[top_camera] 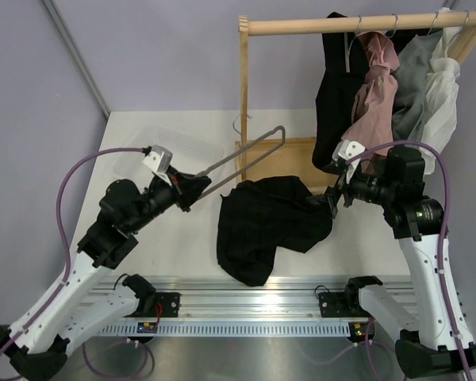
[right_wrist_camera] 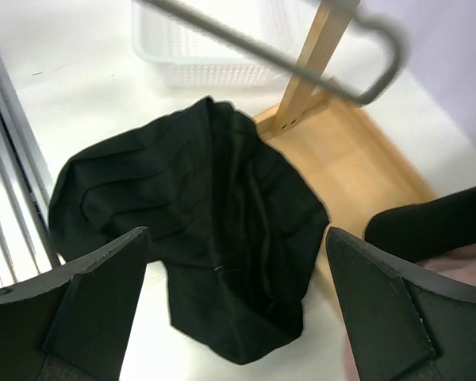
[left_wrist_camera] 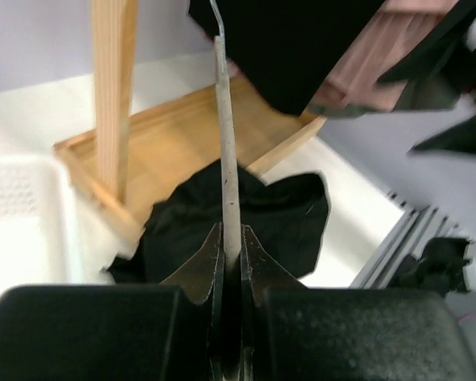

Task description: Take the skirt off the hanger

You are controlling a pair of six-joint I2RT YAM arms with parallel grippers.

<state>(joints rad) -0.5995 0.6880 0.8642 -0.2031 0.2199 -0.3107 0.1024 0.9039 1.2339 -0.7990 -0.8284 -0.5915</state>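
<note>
Aluminium rail (top_camera: 246,305) runs along the near edge of the table (top_camera: 182,250), with both arm bases bolted to it. Just beyond it the skirt (top_camera: 266,226) lies in a crumpled black heap on the tabletop, off the hanger, its far edge reaching the near lip of the wooden base (top_camera: 297,155) of the clothes rack. The right gripper (right_wrist_camera: 236,235) hovers at the skirt's right side with its fingers spread wide and nothing between them. To the left, the left gripper (left_wrist_camera: 232,238) is clamped tight on one end of the hanger (left_wrist_camera: 225,143), which is bare and slants up and away to the right, crossing in front of the rack's upright post (top_camera: 243,95). Bare white table shows left of the skirt and again on its right. Farther back on the left stands a white plastic basket (right_wrist_camera: 198,59). From the top rail (top_camera: 341,25) hang a black garment (top_camera: 337,103), a pink one (top_camera: 377,91), a grey one (top_camera: 412,99) and a white one (top_camera: 446,91), crowding close over the right arm.
</note>
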